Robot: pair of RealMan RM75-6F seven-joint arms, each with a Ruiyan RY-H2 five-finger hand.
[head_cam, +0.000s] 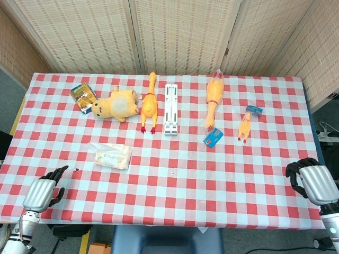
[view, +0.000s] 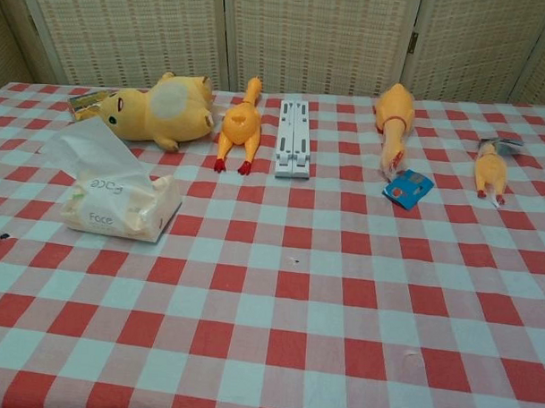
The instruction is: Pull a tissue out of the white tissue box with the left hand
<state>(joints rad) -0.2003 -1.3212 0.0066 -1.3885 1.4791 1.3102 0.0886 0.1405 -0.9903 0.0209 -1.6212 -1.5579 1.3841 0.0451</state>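
Resting open-fingered, left hand [head_cam: 43, 189] empty

Staged test room; woven screens [head_cam: 180, 32] behind checkered table [head_cam: 175, 180].

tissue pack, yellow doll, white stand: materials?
Tissue pack: soft plastic film, slightly glossy, crinkled; thin paper tissue sticking out the top.
Yellow doll: plush fabric, matte, rounded.
White stand: probably hard plastic, smooth with straight edges.

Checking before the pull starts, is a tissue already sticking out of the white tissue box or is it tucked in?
Sticking out. In the chest view a tissue stands up from the top of the tissue box.
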